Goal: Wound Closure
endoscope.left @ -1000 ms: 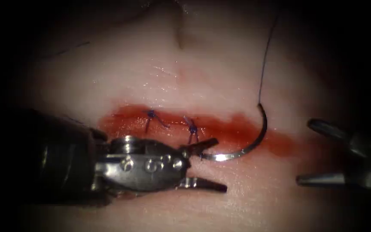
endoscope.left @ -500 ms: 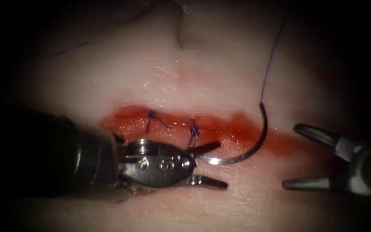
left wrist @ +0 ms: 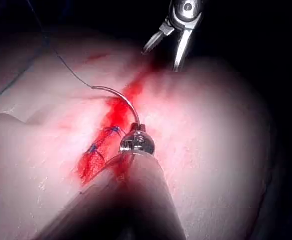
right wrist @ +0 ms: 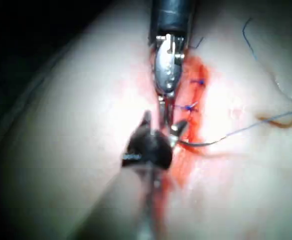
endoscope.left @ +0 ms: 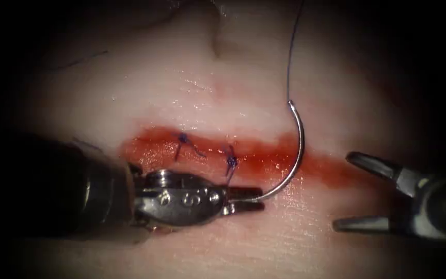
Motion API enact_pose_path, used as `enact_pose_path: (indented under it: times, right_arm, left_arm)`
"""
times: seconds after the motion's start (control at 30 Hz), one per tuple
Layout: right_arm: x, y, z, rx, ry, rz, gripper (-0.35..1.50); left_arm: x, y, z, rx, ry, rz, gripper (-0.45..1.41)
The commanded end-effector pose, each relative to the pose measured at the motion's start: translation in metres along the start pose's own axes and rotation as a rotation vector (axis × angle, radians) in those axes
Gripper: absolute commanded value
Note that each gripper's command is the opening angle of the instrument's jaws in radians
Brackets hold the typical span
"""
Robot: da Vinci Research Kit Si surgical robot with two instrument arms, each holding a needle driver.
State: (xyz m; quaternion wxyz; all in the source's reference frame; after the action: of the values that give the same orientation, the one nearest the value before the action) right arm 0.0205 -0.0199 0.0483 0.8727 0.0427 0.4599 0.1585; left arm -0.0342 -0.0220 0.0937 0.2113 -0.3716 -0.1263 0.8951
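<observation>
My left tool (endoscope.left: 246, 199) clamps the needle (endoscope.left: 296, 155) tip lower centre, clear of tissue (endoscope.left: 192, 88); right tool (endoscope.left: 354, 191) gapes empty; I keep the grip firm.

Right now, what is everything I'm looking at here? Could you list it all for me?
Pale pink pork tissue: one, under everything.
Red-stained cut: one, running left to right across the tissue.
Red fluid: along the cut.
Purple knotted stitches: two, on the cut's left part.
Curved silver steel needle: one, arching over the cut, out of the tissue, its tip end held.
Dark thin thread: one, rising from the needle's blunt end.
Left metal claw: shut on the needle near its tip.
Right dark claw: open, holding nothing, right of the needle.
</observation>
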Motion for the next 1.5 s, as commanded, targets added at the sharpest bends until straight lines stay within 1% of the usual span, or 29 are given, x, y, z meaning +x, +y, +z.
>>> enact_pose_path:
  times: [0.03, 0.17, 0.3, 0.33, 0.37, 0.47, 0.6, 0.77, 0.87, 0.97, 1.1, 1.27, 1.37, 1.4, 1.47, 1.5]
  right_arm:
    - [-0.0003, -0.0008, 0.0006, 0.002, 0.004, -0.003, 1.14]
    - [-0.0004, -0.0007, 0.0004, -0.007, 0.03, 0.117, 1.14]
    - [-0.0006, 0.0, 0.0004, -0.025, 0.079, 0.278, 1.11]
    - [-0.0008, 0.0003, 0.0005, -0.038, 0.113, 0.335, 1.09]
    - [-0.0008, 0.0005, 0.0005, -0.051, 0.128, 0.379, 1.08]
    - [-0.0011, 0.0012, 0.001, -0.101, 0.129, 0.481, 1.08]
    - [-0.0011, 0.0016, 0.0013, -0.175, 0.109, 0.538, 1.11]
    - [-0.001, 0.0019, 0.0021, -0.183, 0.078, 0.576, 1.09]
    - [-0.0013, 0.002, 0.0031, -0.167, 0.075, 0.598, 1.09]
    - [-0.0016, 0.0019, 0.0041, -0.141, 0.083, 0.629, 1.08]
    - [-0.0022, 0.0018, 0.0053, -0.131, 0.05, 0.635, 1.08]
    - [-0.0028, 0.0017, 0.0059, -0.103, 0.05, 0.652, 1.08]
    - [-0.0026, 0.0014, 0.0061, -0.081, 0.044, 0.657, 1.03]
    - [-0.0025, 0.0013, 0.0061, -0.074, 0.046, 0.663, 0.96]
    - [-0.0023, 0.001, 0.0062, -0.066, 0.041, 0.661, 0.72]
    - [-0.0022, 0.0009, 0.0062, -0.057, 0.039, 0.661, 0.49]
  left_arm:
    - [-0.0001, 0.0007, 0.0006, 0.005, -0.002, -0.004, -0.45]
    - [0.001, 0.001, -0.0005, 0.027, -0.006, -0.018, -0.45]
    - [0.0023, 0.0017, -0.0019, 0.049, -0.014, 0.013, -0.45]
    - [0.0027, 0.002, -0.0023, 0.051, -0.019, 0.017, -0.45]
    - [0.003, 0.0022, -0.0026, 0.053, -0.017, 0.023, -0.45]
    - [0.0037, 0.003, -0.0034, 0.062, -0.01, 0.036, -0.45]
    - [0.0041, 0.0036, -0.0036, 0.073, -0.016, 0.059, -0.45]
    - [0.004, 0.0037, -0.0038, 0.085, -0.014, 0.063, -0.45]
    - [0.0042, 0.0039, -0.0039, 0.084, -0.005, 0.094, -0.45]
    - [0.0045, 0.004, -0.0041, 0.089, 0.002, 0.153, -0.45]
    - [0.0048, 0.004, -0.0046, 0.102, 0.032, 0.214, -0.45]
    - [0.0049, 0.004, -0.0049, 0.112, 0.039, 0.272, -0.45]
    - [0.0049, 0.004, -0.0049, 0.116, 0.04, 0.282, -0.45]
    - [0.0049, 0.004, -0.0049, 0.117, 0.04, 0.281, -0.45]
    - [0.0049, 0.004, -0.005, 0.119, 0.042, 0.286, -0.45]
    - [0.0049, 0.004, -0.005, 0.119, 0.041, 0.286, -0.45]
